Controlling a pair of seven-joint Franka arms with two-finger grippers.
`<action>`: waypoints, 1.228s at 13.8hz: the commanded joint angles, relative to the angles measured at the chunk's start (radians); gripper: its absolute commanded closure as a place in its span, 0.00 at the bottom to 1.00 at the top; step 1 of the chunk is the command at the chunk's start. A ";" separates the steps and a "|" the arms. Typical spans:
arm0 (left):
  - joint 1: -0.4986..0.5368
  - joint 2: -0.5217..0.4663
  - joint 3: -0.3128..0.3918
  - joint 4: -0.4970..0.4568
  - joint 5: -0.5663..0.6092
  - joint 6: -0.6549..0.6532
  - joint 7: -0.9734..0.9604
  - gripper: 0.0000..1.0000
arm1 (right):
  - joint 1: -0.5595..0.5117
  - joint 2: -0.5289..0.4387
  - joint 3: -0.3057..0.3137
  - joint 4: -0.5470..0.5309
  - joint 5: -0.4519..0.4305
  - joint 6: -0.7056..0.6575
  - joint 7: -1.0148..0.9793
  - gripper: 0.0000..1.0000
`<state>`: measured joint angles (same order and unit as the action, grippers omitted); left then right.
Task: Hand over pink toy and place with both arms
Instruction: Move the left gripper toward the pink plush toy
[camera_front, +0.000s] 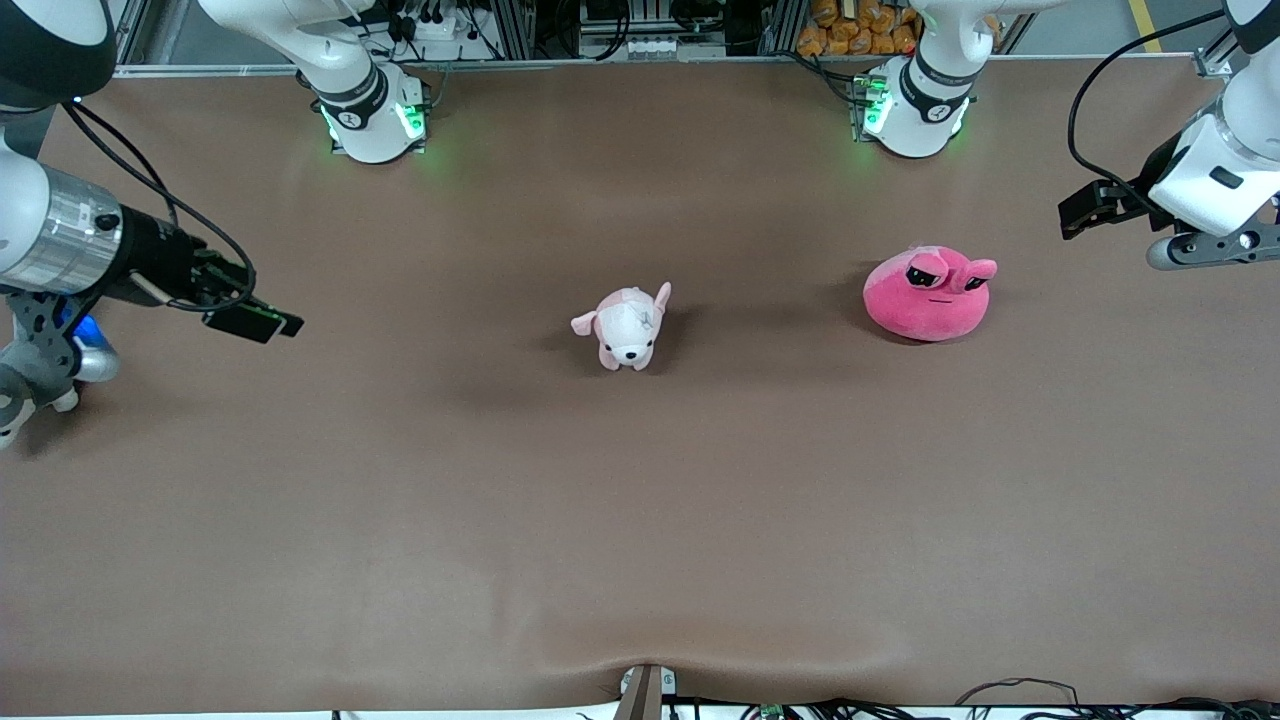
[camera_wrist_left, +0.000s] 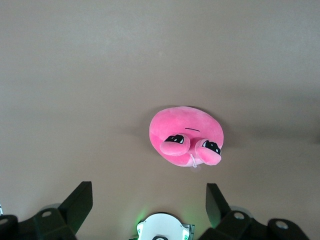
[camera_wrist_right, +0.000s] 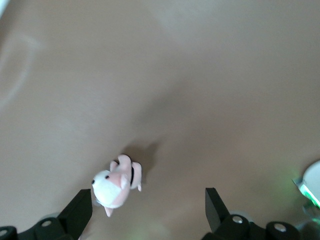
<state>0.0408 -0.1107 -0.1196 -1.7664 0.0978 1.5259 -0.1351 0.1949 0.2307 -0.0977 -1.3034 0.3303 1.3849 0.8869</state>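
Nearest my front camera sits a small pale pink-and-white puppy plush (camera_front: 626, 327), fuzzy and soft, around the middle of the brown matte table (camera_front: 640, 520). Toward the left arm's end I see the pink toy (camera_front: 928, 293), a round hot-pink velvety blob with two eye stalks, resting alone on the cloth. My left gripper (camera_front: 1085, 215) hangs spread wide and empty over that end's edge. My right gripper (camera_front: 262, 322) waits likewise agape, holding nothing, over its own end.

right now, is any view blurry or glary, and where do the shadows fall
Front view: sharp, with soft shadows beside the pink toy and puppy plush. Left wrist view: toy clear. Right wrist view: puppy soft-edged, with a pale sheen on the table.
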 joint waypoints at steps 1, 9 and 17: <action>0.007 0.005 -0.005 0.001 -0.013 -0.010 -0.004 0.00 | 0.023 -0.008 0.000 0.004 0.015 -0.067 0.107 0.00; 0.008 0.000 -0.006 0.015 -0.058 -0.009 -0.128 0.00 | 0.178 -0.007 0.000 -0.020 0.015 -0.083 0.383 0.00; 0.080 0.009 -0.003 -0.016 -0.143 0.054 -0.360 0.00 | 0.210 -0.007 -0.002 -0.039 0.035 -0.044 0.386 0.00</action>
<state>0.0761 -0.1012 -0.1186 -1.7770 0.0115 1.5656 -0.4433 0.3899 0.2338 -0.0904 -1.3299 0.3480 1.3267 1.2553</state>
